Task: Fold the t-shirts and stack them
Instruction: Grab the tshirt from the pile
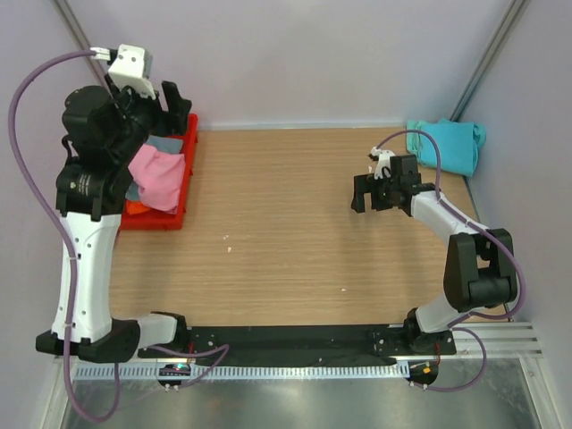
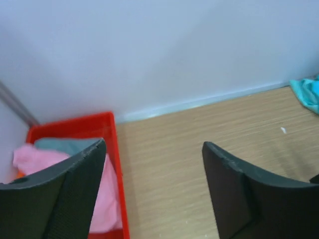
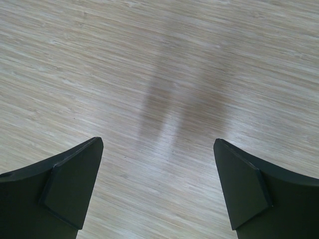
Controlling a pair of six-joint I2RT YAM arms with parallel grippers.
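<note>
A pink t-shirt [image 1: 159,175] lies on top in the red bin [image 1: 186,179] at the table's left, over a grey one [image 1: 166,143] and an orange one [image 1: 136,207]. The pink shirt [image 2: 108,201] and grey shirt [image 2: 65,145] also show in the left wrist view. A folded teal t-shirt [image 1: 444,146] lies at the far right corner; its edge [image 2: 306,93] shows in the left wrist view. My left gripper [image 1: 175,100] is open and empty, raised above the bin's far end. My right gripper [image 1: 372,192] is open and empty over bare table; in the right wrist view [image 3: 158,169] only wood lies below.
The red bin's wall [image 2: 119,164] runs beside my left fingers [image 2: 79,184]. The wooden table [image 1: 286,232] is walled at the back and both sides. Small white specks [image 1: 227,243] lie on the wood. A black rail [image 1: 295,338] holds the arm bases along the near edge.
</note>
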